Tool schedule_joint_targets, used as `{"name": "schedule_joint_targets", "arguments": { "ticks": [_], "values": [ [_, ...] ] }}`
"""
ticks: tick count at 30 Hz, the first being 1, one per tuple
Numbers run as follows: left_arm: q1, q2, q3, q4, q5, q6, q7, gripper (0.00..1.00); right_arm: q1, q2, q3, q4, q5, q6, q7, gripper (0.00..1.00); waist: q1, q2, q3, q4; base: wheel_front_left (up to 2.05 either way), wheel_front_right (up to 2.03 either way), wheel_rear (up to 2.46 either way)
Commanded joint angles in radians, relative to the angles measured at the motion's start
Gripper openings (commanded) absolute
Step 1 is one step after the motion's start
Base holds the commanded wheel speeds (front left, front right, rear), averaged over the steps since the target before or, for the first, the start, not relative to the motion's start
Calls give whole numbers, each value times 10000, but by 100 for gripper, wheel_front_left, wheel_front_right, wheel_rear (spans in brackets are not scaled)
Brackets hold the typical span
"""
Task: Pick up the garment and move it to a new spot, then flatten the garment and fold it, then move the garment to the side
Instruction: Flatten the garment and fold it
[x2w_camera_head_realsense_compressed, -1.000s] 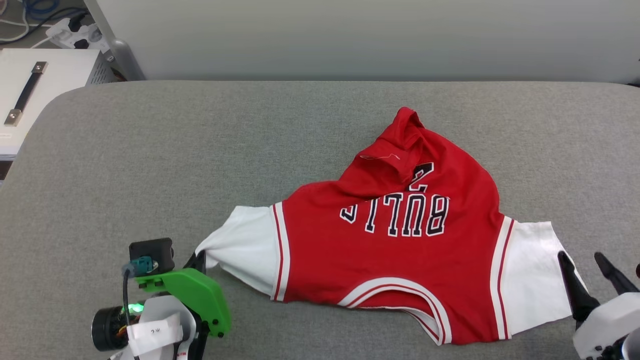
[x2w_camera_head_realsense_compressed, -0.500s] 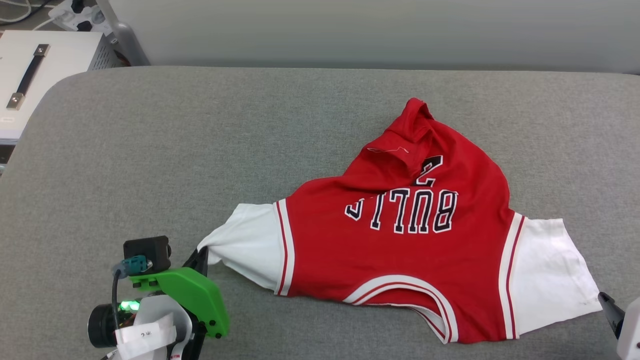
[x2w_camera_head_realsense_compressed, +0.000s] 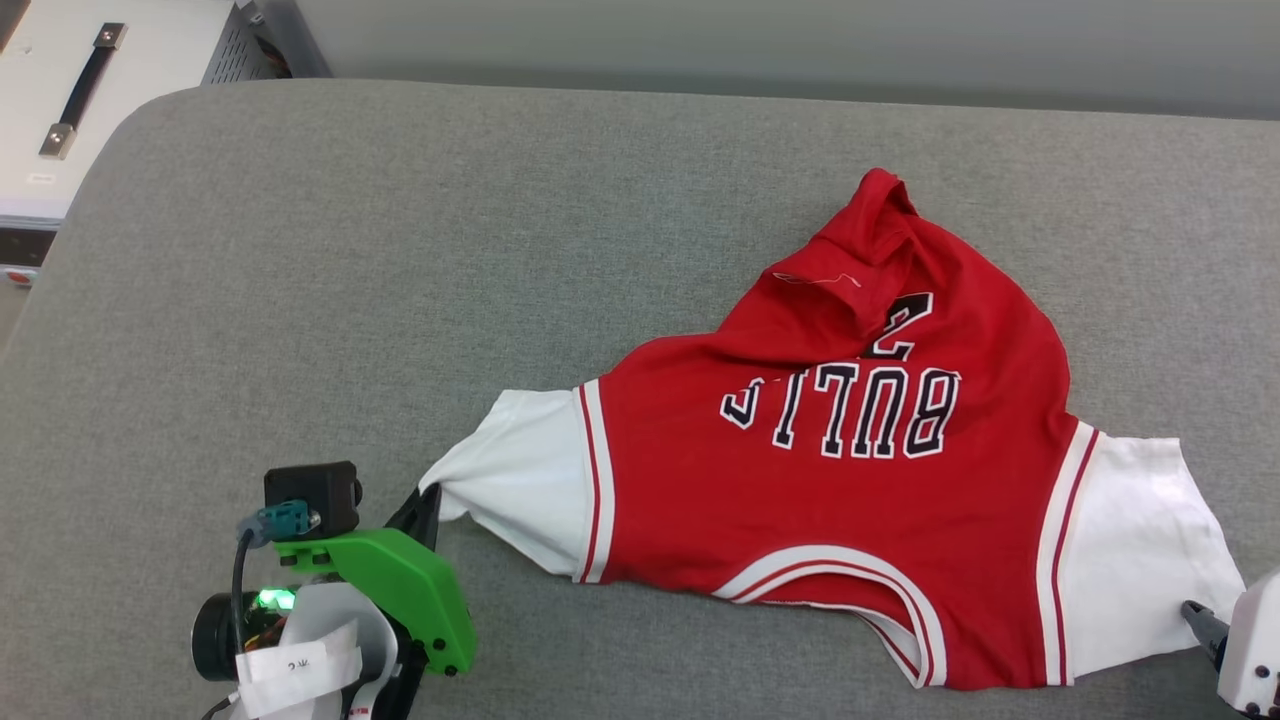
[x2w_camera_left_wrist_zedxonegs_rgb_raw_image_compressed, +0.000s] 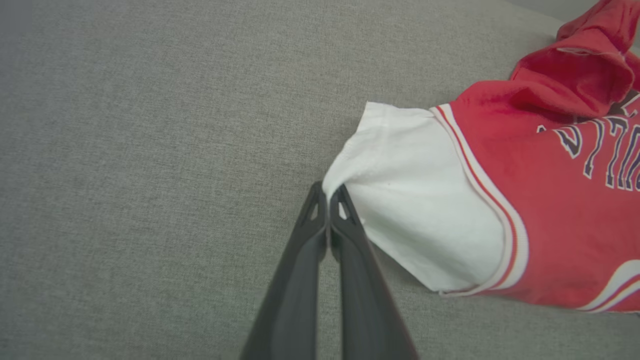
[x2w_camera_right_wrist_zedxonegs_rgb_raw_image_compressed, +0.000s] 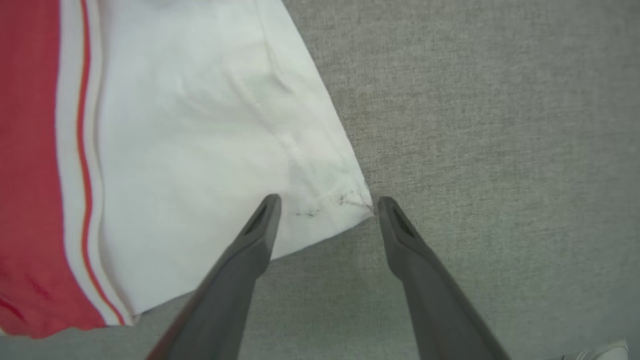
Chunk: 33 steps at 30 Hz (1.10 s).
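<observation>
The garment (x2w_camera_head_realsense_compressed: 830, 480), a red jersey with white sleeves and an upside-down "BULLS" print, lies spread on the grey padded table (x2w_camera_head_realsense_compressed: 350, 250), its far hem bunched up. My left gripper (x2w_camera_head_realsense_compressed: 430, 497) is shut on the tip of the left white sleeve (x2w_camera_left_wrist_zedxonegs_rgb_raw_image_compressed: 415, 200), and the left wrist view shows its fingertips (x2w_camera_left_wrist_zedxonegs_rgb_raw_image_compressed: 327, 192) pinched on the cloth edge. My right gripper (x2w_camera_right_wrist_zedxonegs_rgb_raw_image_compressed: 325, 202) stands open over the outer corner of the right white sleeve (x2w_camera_right_wrist_zedxonegs_rgb_raw_image_compressed: 200, 125), one finger above the cloth and one above bare table. It sits at the lower right (x2w_camera_head_realsense_compressed: 1195, 615) of the head view.
A white box (x2w_camera_head_realsense_compressed: 70, 90) with a black handle stands beyond the table's rounded far-left corner. A pale wall runs behind the table's far edge. Bare grey surface lies left of and beyond the garment.
The camera has shifted, so the whole scene sits higher and further right. My right gripper has drawn back toward the near edge, from over the sleeve to its outer corner. The left grip is unchanged.
</observation>
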Motion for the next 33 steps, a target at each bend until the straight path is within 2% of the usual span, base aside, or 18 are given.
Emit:
{"name": "schedule_joint_targets", "arguments": {
  "ticks": [1,13,14,16,22,27,33],
  "values": [
    [-96,68,-26,-26,-77,-59,5,0,-109,-4,-16,163,-59,-7,-114,100,0,0,88,88,0,0,0],
    [-336,105,-151,-38,-50,-71,21,0,-108,-17,381,1374,322,-7,-335,100,0,0,443,172,0,0,0],
    [-344,113,-152,-20,-57,-67,28,0,-103,-41,476,1464,388,-7,-384,49,0,0,451,164,0,0,0],
    [-348,124,-159,13,-66,-62,40,0,-95,-100,641,1602,537,-7,-497,0,0,0,428,150,0,0,0],
    [-305,214,-99,50,-137,-56,46,0,-164,-425,796,1583,916,-7,-1144,0,0,0,19,48,0,0,0],
    [-264,371,-47,-71,-135,-47,91,0,-378,-835,724,1012,1220,-7,-1669,0,0,0,-518,-72,0,0,0],
    [-295,728,155,-412,-157,-69,223,0,-643,-1304,530,68,1713,-7,-1750,0,0,0,-1124,-195,0,0,0]
  ]
}}
